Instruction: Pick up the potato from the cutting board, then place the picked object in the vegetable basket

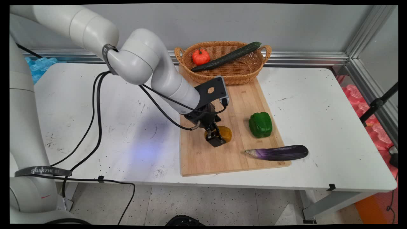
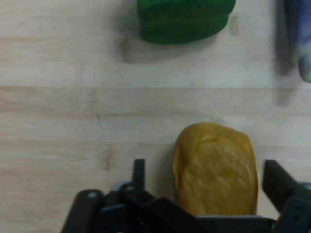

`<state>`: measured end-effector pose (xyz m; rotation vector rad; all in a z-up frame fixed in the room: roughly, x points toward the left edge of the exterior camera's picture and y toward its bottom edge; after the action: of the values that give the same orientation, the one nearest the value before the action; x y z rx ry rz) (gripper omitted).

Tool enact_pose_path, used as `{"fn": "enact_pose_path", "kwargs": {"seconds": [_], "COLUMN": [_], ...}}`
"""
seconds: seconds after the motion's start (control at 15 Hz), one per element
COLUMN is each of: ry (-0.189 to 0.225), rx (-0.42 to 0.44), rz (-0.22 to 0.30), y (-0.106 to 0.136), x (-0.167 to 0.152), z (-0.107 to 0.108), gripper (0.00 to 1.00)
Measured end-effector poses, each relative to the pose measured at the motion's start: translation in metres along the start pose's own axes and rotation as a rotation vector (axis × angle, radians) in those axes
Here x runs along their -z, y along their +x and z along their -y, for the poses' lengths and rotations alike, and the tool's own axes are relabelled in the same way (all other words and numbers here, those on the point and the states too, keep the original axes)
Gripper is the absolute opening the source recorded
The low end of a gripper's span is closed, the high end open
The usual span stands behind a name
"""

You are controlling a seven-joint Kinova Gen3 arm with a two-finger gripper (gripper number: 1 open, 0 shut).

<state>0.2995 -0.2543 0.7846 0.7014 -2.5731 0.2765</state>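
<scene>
The yellow-brown potato-like vegetable (image 2: 215, 170) lies on the wooden cutting board (image 1: 203, 159) directly between the two fingers of the gripper (image 2: 206, 182), which stand wide apart, one to each side of it with a gap showing on both flanks, so nothing is clamped. It sits flat on the wood and unlifted; as far as the frames show, the hand is low and straddling it, and any grip or lift is not yet done. Beyond the fingertips, further out on the board, sits the green bell pepper (image 1: 260, 124), and off to one side of that the purple eggplant (image 1: 278, 152) lies mostly on the board, with its thick end reaching past the board's edge over the white table (image 1: 334, 127). At the far end of the board stands a wicker basket (image 1: 251, 68) holding a small red-orange tomato-like fruit (image 1: 200, 56) and a long cucumber (image 1: 227, 56) laid diagonally across it. The hand view shows the clearance between each finger and the vegetable's sides, which the main view hides behind the black wrist and linkage; the main view alone shows the basket, its contents, and the eggplant's full length.
</scene>
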Motion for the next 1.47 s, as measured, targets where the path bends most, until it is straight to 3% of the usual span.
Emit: {"fn": "enact_pose_path", "kwargs": {"seconds": [0.07, 0.47, 0.8, 1.07, 1.47], "ry": [-0.003, -0.019, -0.039, -0.022, 0.044], "rx": [0.006, 0.057, 0.108, 0.102, 0.065], "rz": [0.000, -0.008, -0.036, -0.075, -0.142], "y": [-0.001, 0.007, 0.032, 0.058, 0.091], "x": [-0.003, -0.007, 0.009, 0.025, 0.035], "z": [-0.001, 0.004, 0.028, 0.064, 0.125], "gripper": [0.00, 0.00, 0.00, 0.00, 0.00]}}
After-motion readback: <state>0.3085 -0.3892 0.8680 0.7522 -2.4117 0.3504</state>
